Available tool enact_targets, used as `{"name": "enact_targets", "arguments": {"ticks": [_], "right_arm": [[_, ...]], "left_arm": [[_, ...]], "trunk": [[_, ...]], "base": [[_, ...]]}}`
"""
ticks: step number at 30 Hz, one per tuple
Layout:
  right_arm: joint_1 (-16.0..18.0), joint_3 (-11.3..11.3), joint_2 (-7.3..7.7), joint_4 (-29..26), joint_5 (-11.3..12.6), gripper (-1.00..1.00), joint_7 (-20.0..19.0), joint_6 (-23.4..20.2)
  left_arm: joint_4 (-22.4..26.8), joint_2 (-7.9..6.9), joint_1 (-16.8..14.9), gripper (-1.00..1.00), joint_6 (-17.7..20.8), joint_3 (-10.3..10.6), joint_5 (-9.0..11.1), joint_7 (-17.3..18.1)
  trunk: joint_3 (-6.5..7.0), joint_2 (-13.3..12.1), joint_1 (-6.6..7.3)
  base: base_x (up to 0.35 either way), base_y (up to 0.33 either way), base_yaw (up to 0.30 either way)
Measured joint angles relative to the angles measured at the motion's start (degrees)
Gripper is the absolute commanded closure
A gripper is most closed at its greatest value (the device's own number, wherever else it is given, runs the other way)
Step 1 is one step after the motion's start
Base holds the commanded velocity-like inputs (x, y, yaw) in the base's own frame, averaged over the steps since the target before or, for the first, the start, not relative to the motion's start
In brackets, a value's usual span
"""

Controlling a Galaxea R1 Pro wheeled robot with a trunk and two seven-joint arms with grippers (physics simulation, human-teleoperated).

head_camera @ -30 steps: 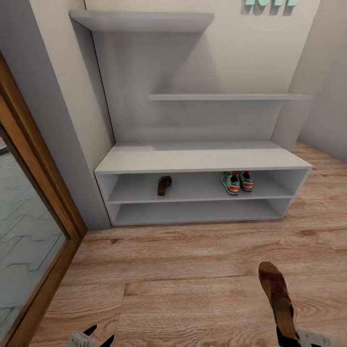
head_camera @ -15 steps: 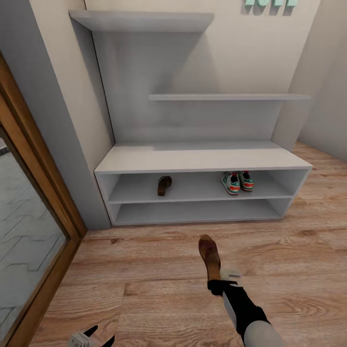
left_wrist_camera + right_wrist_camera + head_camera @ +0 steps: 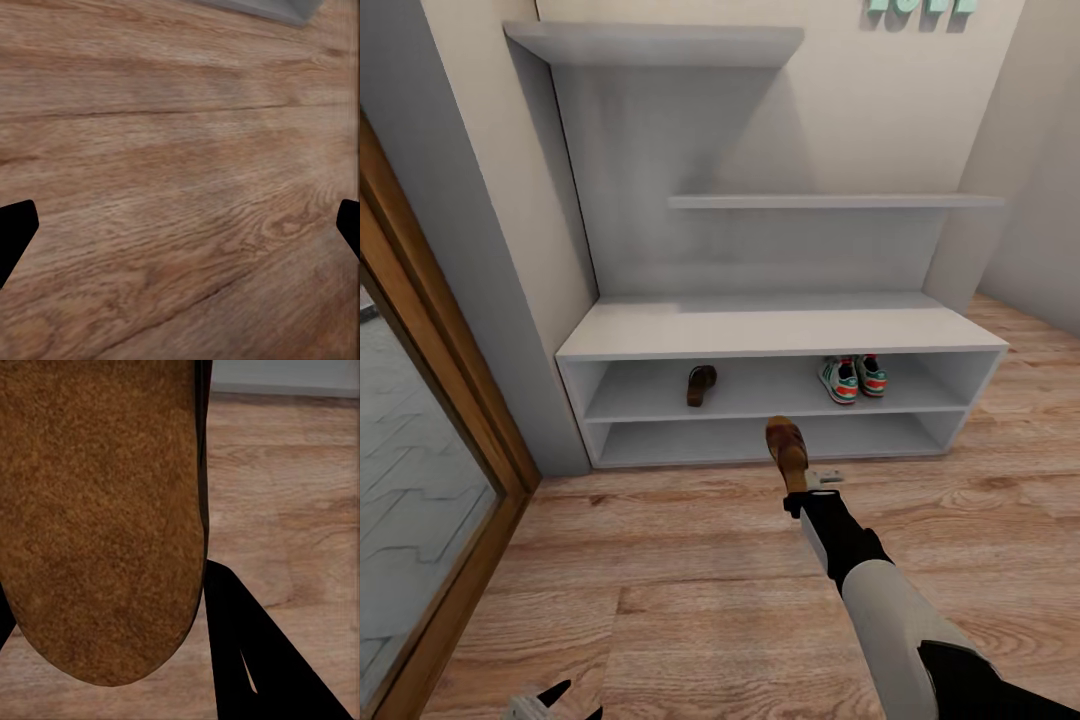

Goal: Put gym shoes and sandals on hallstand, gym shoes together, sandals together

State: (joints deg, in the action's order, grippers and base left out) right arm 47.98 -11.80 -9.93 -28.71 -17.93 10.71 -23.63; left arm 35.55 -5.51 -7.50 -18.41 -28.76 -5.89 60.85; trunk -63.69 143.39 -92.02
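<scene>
I am holding a brown sandal point(image 3: 786, 452) in my right gripper point(image 3: 801, 491), the fingers closed on its heel end and its toe pointing up toward the shoe rack point(image 3: 780, 335). My right arm is reaching forward over the wooden floor point(image 3: 690, 580), and the sandal is hanging in the air just in front of the rack's lower shelf, not touching it. In the right wrist view the sandal's tan sole point(image 3: 101, 510) is lying close against the camera, with a black finger point(image 3: 247, 652) showing on each side of it.

The other sandal point(image 3: 701, 384) is sitting on the rack's upper open shelf, toward its left end. The two sneakers point(image 3: 852, 378) are sitting side by side on the same shelf, well apart from that sandal, toward the right.

My left gripper point(image 3: 565, 702) is hanging low at the bottom edge of the head view. In the left wrist view its fingertips point(image 3: 15, 232) are spread wide over bare floor boards, holding nothing.
</scene>
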Motion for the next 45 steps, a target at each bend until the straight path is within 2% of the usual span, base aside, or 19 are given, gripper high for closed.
{"name": "enact_targets", "arguments": {"ticks": [12,23,30,45], "right_arm": [[0.1,0.2,0.00,0.5,-0.1,1.00,-0.2,-0.1],[0.0,0.1,-0.01,0.5,-0.1,1.00,-0.2,-0.1],[0.0,0.0,0.00,0.5,0.0,1.00,-0.2,-0.1],[-0.1,0.0,0.00,0.5,-0.1,1.00,-0.1,-0.1]], "left_arm": [[0.3,0.08,0.1,-1.00,0.6,0.2,0.2,0.5],[0.7,0.26,0.2,-1.00,0.8,0.4,0.2,0.4],[0.5,0.32,0.2,-1.00,0.6,0.5,0.2,0.4],[0.4,0.43,0.2,-1.00,0.4,0.6,0.2,0.5]], "trunk": [[0.00,0.0,0.00],[-0.59,0.0,0.00],[-1.05,0.0,0.03],[-1.18,0.0,0.03]], "base": [[0.000,0.000,0.002],[0.013,0.000,0.153],[0.270,0.000,0.132],[0.328,0.000,0.008]]}}
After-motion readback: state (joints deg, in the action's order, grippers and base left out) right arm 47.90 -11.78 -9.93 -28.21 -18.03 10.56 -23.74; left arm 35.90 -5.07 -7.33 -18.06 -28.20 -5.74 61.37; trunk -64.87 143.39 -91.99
